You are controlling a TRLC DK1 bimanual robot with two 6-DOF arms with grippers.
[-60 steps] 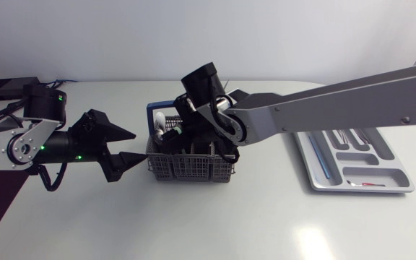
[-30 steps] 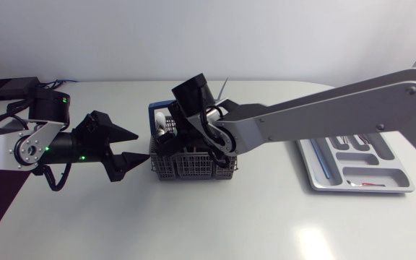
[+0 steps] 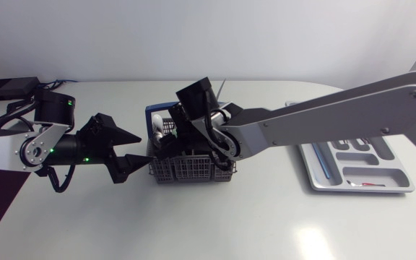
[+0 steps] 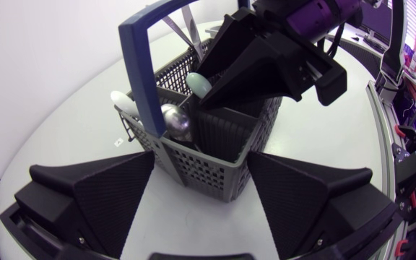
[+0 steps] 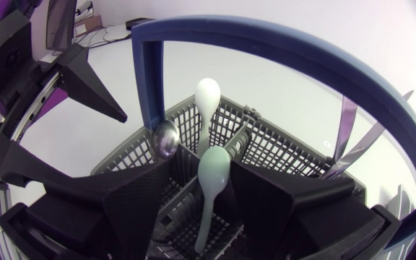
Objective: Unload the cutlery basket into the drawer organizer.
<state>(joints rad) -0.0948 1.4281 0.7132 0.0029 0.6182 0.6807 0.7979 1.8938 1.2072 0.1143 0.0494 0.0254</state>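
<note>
Table (image 3: 266, 217): white, smooth, with soft spots of glare near the front edge.
Drawer organizer (image 3: 367, 175): grey tray at the right end, well apart from the basket.
Cutlery basket (image 3: 186, 170): grey mesh with a blue handle (image 5: 280, 43), mid-table between the arms.
Left gripper (image 3: 141, 148): fingers spread wide, flanking the basket's near corner.
Right gripper (image 5: 213, 162): down in the basket, fingers clamped on the pale green spoon (image 5: 213, 177).
White spoon (image 5: 208, 97), metal spoon (image 5: 165, 139): upright in the compartments beyond.
</note>
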